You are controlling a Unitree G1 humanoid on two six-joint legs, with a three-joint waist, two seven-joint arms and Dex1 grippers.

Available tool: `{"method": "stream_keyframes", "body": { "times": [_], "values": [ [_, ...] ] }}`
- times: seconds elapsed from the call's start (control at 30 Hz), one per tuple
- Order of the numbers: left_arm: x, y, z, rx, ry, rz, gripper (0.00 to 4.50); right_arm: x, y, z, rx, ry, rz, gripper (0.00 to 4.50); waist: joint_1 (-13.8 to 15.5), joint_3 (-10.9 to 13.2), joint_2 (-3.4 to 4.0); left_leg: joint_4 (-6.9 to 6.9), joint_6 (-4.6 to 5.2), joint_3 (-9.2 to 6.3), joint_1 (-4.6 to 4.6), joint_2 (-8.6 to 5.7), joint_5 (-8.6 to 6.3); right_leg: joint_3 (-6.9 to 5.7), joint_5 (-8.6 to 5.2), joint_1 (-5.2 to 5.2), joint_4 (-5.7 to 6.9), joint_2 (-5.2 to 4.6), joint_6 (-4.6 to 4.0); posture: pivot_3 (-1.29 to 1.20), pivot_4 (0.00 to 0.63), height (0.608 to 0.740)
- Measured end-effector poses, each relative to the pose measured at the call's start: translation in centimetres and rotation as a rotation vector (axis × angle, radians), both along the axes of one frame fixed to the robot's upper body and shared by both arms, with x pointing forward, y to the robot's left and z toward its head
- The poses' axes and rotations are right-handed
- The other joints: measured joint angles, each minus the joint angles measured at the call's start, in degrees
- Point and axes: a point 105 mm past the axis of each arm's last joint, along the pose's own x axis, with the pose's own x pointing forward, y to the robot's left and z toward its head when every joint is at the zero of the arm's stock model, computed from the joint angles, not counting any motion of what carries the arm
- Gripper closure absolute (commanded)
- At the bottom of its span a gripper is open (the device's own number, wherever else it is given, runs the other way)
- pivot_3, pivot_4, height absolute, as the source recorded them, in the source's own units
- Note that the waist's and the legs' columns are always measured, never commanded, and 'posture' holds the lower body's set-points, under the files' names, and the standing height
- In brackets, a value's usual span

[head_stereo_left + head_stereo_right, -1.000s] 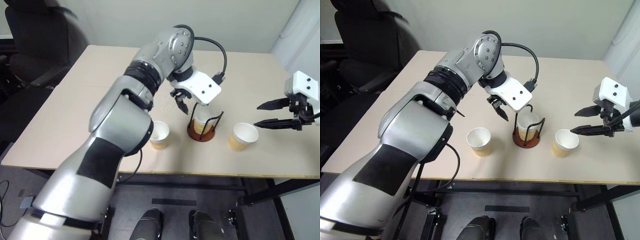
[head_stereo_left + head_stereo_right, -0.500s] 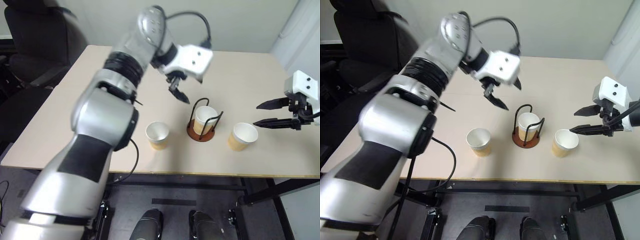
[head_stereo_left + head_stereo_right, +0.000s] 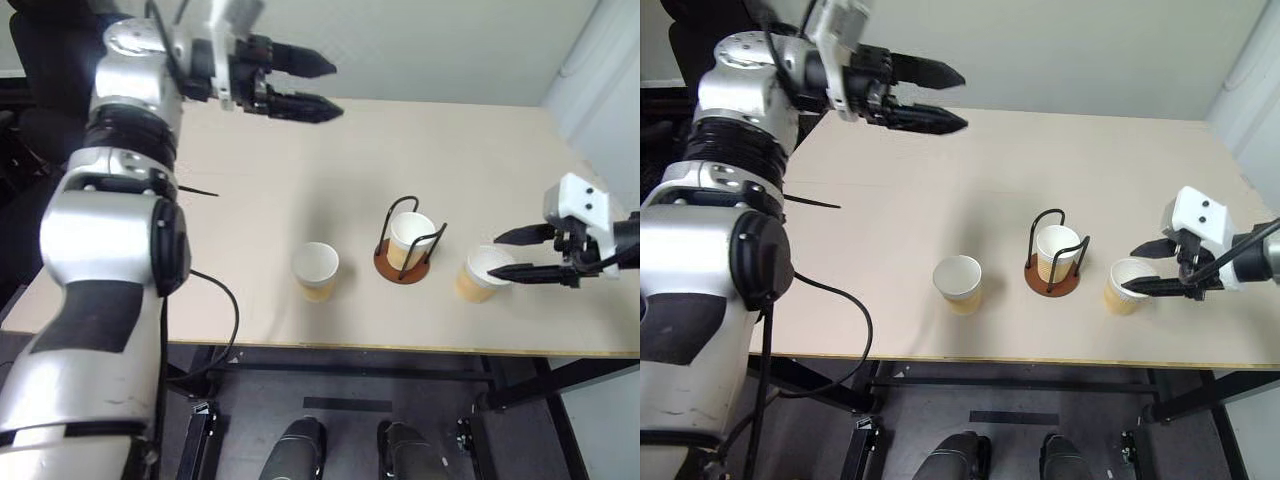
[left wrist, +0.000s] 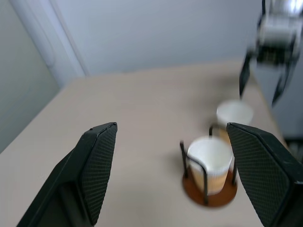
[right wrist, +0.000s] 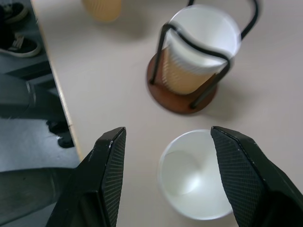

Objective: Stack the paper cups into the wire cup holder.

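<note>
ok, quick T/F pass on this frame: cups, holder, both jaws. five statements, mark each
1. One paper cup sits inside the wire cup holder. True.
2. Two cups stand loose on the table, one on each side of the holder. True: the left cup and the right cup.
3. The left gripper is shut on a cup. False: its jaws are open and empty, up over the table's far side.
4. The right gripper has its jaws open around the right cup. True.
5. The left cup lies tipped over. False: it stands upright, mouth up.
</note>
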Motion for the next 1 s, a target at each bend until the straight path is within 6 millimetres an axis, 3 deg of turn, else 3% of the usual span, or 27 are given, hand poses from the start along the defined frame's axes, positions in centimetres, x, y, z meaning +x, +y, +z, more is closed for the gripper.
{"method": "stream_keyframes", "body": {
  "times": [0.2, 0.4, 1.0],
  "values": [
    [0.6, 2.0, -4.7, 0.007, 0.121, 0.035, 0.56, 0.7, -1.1, -1.1, -0.095, -0.032, -0.004, 1.64, -0.30, 0.06, -0.01, 0.04, -0.10, -0.06, 0.39, 0.09, 0.15, 0.21, 0.08, 0.31, -0.01, 0.21, -0.10, 0.00, 0.150, 0.740],
    [0.0, 1.9, -3.6, 0.016, 0.067, 0.021, 0.56, 1.6, -1.1, -1.1, -0.156, -0.063, 0.032, 1.64, -0.63, 0.04, 0.01, -0.10, -0.12, -0.02, 0.69, 0.05, 0.28, 0.06, 0.13, 0.50, 0.01, 0.38, -0.27, 0.00, 0.150, 0.740],
    [-0.8, 2.3, -6.7, 0.082, 0.083, -0.012, 0.56, 3.3, 0.0, -4.5, -0.294, -0.040, 0.162, 1.64, -0.96, 0.04, 0.06, -0.19, -0.32, -0.24, 0.63, 0.13, 0.17, 0.12, 0.10, 0.38, -0.04, 0.42, -0.46, 0.00, 0.150, 0.740]
  ]
}}
